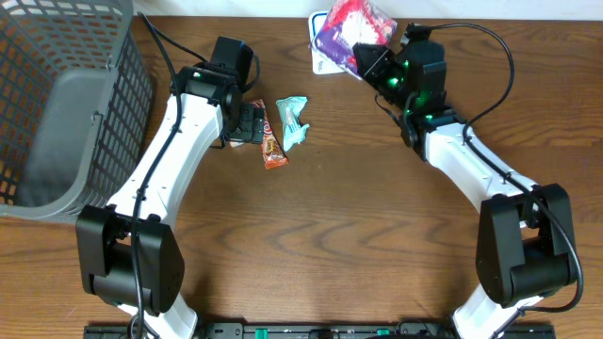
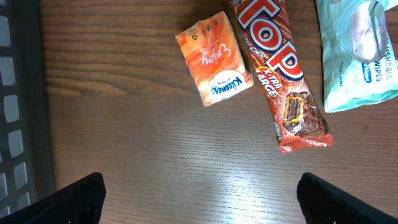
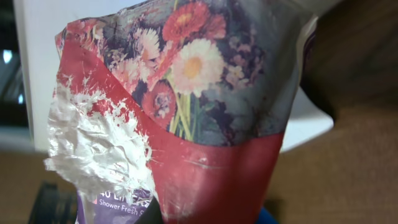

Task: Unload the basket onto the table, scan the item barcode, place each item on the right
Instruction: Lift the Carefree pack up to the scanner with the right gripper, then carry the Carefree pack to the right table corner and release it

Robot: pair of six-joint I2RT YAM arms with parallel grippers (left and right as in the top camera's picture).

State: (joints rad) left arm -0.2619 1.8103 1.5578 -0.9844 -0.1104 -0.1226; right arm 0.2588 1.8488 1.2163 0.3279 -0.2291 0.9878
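From overhead, my right gripper is clamped on the floral pouch and holds it up at the far edge of the table, over a white flat thing that I take for the scanning spot, though I cannot be sure. My left gripper hangs with its jaws wide apart, holding nothing, just beside a chocolate bar and a teal wipes packet. A grey basket stands at the left.

From my left wrist, the two fingers stand far apart above bare wood. Beyond them lie the bar, the wipes and an orange tissue pack, which is near the bar but not touching it.

From my right wrist, the pouch fills the view: flowers on top, red below, a torn white patch at one side. I see no barcode on this face.

I judge the step in hand to be presenting the pouch for scanning. The next move calls for loosening the grip on it.

Count: one pouch, one bar, one wipes packet, one tissue pack, one basket.
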